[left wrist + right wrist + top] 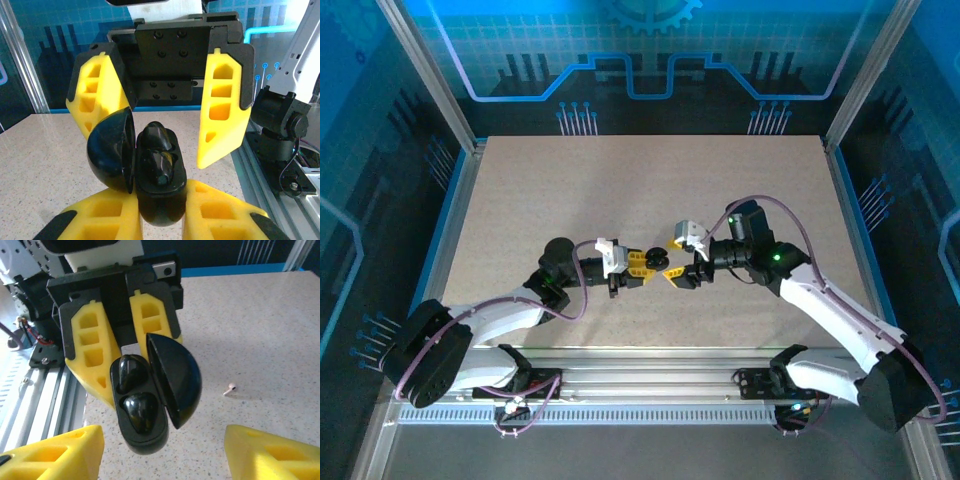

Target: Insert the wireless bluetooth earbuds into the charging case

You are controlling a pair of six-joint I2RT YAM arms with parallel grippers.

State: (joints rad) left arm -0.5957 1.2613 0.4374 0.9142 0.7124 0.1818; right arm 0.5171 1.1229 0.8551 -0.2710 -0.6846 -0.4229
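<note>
Left tool (159, 217) nearest lens, at 6 o'clock, clenched on black charging case (160, 192). Case held clear of tabletop (650, 180), near its middle, lid (112, 155) swung open toward 9 o'clock. Two glossy black earbuds (140, 410) seated inside. Right tool (162, 455) released, fingers spread wide, facing case head-on. Tiny pale stemmed bit (230, 388) lying on tabletop at 3 o'clock of case; identity unclear.

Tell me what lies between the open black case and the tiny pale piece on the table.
Nothing: in the right wrist view, bare speckled tabletop separates the glossy black oval charging case and the tiny pale stemmed piece.
</note>
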